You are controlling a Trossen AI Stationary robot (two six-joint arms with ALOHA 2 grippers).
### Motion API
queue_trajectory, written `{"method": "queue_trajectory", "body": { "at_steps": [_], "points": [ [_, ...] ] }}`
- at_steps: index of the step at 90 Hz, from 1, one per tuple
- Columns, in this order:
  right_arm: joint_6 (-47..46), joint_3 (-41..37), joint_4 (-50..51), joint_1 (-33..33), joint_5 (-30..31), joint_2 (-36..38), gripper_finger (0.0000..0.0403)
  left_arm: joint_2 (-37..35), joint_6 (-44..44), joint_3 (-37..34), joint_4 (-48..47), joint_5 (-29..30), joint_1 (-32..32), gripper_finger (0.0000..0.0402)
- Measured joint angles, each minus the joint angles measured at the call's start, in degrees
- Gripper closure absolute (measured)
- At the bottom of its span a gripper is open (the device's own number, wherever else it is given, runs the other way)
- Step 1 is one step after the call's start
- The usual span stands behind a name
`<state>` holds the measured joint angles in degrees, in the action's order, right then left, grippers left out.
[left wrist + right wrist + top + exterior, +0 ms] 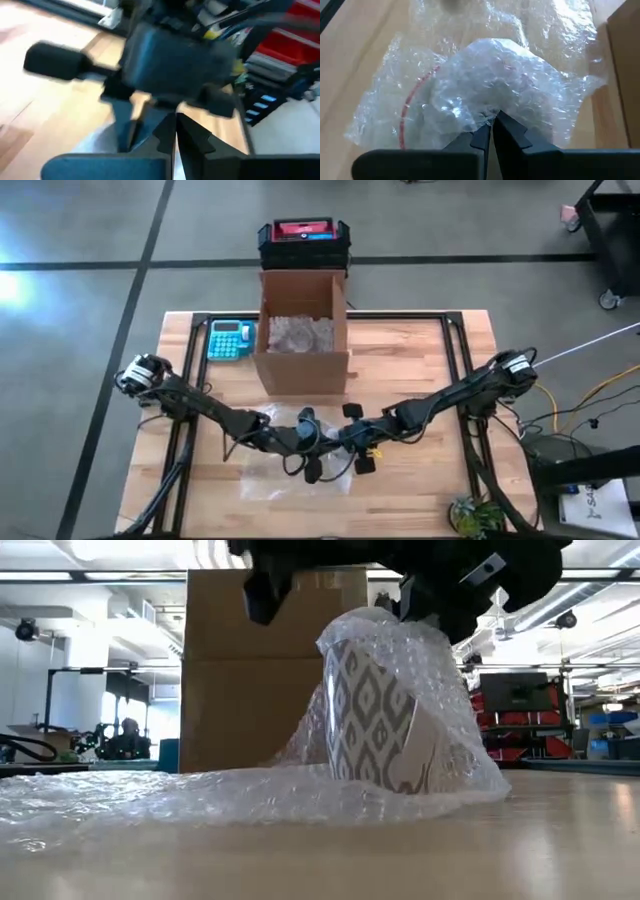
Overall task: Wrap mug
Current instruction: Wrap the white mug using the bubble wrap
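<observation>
Mug (375, 720): upright, long axis vertical, under bubble wrap (485, 85). Right gripper (491, 125): directly above, fingers pinching wrap. Left gripper (172, 131): at mug's 9 o'clock, fingers pressed together.

The left gripper (172, 132) shows its two dark fingers (195, 137) pressed together, tips meeting with almost no gap. Just beyond them the other arm's dark blocky wrist housing (175, 60) fills the middle, blurred. Light wooden desk (45, 107) lies toward 9 o'clock; red plastic bins (287, 45) stand toward 2 o'clock.
</observation>
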<state>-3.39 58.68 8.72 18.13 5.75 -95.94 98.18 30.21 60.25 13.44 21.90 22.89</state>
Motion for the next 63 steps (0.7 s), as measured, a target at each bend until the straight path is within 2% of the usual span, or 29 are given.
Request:
{"method": "queue_trajectory", "body": {
  "at_steps": [10,28,37,50,63],
  "points": [
    [0.41,2.27,5.11,0.0,-0.37,0.67,0.0395,5.04,0.93,-0.18,0.77,-0.3,-0.33,0.0402],
    [0.0,13.01,25.41,0.23,-0.6,1.86,0.0395,7.54,3.33,0.14,2.43,-0.04,-0.61,0.0401],
    [-1.28,14.95,26.04,0.52,-0.76,1.49,0.0395,7.43,3.21,0.1,2.62,-0.04,-0.61,0.0401],
    [-8.14,15.66,26.07,0.5,-6.86,-1.34,0.0395,7.45,2.19,-0.07,4.05,-0.01,-0.62,0.0402],
    [-8.42,15.88,25.22,0.31,-6.74,-5.11,0.0395,7.51,1.97,-0.11,4.46,-0.04,-0.68,0.0402]
  ]
}}
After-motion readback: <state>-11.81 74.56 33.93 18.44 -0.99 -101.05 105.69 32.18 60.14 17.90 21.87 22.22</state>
